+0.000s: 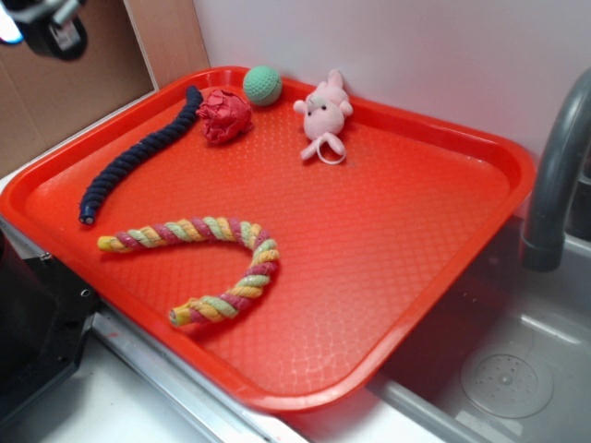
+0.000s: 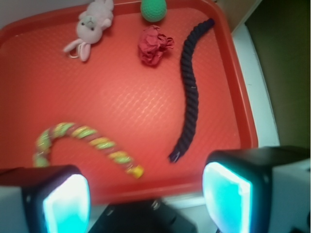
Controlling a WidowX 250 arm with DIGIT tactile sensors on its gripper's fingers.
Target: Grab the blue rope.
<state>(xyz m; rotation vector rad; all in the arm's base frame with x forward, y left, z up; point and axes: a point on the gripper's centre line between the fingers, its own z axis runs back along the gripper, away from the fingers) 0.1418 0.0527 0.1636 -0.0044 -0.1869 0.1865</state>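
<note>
navy blue rope (image 2: 188, 87) beside red crumpled toy (image 2: 153, 45), nothing covering it, tool (image 2: 146, 196) released

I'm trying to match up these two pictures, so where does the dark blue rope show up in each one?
Exterior view: the blue rope lies along the tray's upper-left edge, running diagonally.
Wrist view: the blue rope runs top to bottom near the tray's right edge, above the open claw.
Shared landmark: the red crumpled toy beside the rope's far end.
</note>
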